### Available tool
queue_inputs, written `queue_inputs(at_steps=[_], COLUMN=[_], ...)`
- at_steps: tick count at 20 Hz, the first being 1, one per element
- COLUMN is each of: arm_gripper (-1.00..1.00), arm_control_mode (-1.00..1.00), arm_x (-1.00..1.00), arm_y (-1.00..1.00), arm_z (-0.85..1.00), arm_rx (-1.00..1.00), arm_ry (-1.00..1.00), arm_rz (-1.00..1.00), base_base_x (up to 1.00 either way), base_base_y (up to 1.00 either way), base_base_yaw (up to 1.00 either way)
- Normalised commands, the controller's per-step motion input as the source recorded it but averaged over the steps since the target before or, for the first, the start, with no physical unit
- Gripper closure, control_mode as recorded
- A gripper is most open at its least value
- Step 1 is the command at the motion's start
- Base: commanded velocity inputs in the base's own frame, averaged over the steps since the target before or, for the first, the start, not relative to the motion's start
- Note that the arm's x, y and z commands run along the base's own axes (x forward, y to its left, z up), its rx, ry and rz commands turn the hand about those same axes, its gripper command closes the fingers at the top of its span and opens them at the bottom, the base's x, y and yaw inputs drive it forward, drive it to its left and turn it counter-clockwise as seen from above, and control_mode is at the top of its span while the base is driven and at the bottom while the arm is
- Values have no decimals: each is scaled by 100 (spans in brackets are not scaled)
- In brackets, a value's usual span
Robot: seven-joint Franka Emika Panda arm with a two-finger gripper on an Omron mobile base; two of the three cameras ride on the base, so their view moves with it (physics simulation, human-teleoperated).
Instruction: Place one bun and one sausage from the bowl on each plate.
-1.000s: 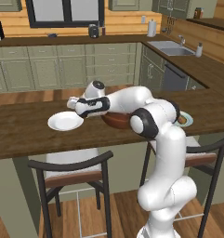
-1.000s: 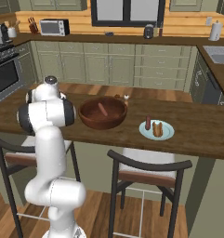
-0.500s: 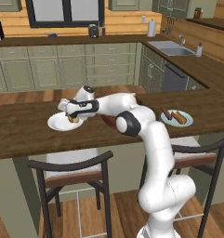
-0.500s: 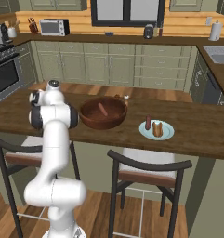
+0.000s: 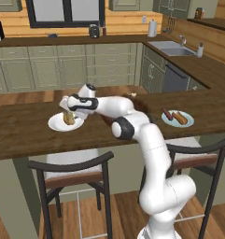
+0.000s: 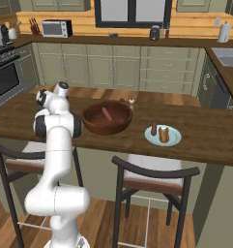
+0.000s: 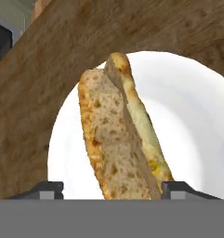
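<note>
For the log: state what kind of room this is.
A home kitchen, rendered in simulation: a sink set in the right-hand counter, a microwave beside a stove, and a wooden breakfast bar with stools.

Arm reaches left across the wooden counter [image 5: 30,135]. Gripper [image 5: 68,115] low over white plate [image 5: 55,124] at left, a bun [image 5: 69,118] between the jaws, over the plate. Bowl [image 5: 141,106] mostly hidden behind the arm. Blue-rimmed plate [image 5: 188,123] at right holds a sausage [image 5: 167,114] beside a bun [image 5: 180,117]. Two stools [image 5: 73,175] near side.
</note>
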Motion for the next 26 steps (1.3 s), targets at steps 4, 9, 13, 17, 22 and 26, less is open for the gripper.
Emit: queue_inputs(at_steps=[4, 9, 13, 17, 22, 26], arm_gripper=[-100, -100, -100, -100, -100, -100], arm_control_mode=[-100, -100, -100, -100, -100, -100], arm_x=[-52, -100, -87, -24, 30, 38], arm_y=[-93, -100, -100, -86, -4, -86], arm_z=[23, 85, 88, 34, 4, 54], arm_rx=[24, 21, -3, -46, -25, -6], arm_ry=[-12, -15, 0, 18, 16, 5], arm_rz=[-9, -18, -27, -20, -3, -2], base_base_x=[0, 0, 0, 0, 0, 0], base_base_y=[0, 0, 0, 0, 0, 0], base_base_yaw=[0, 0, 0, 0, 0, 0])
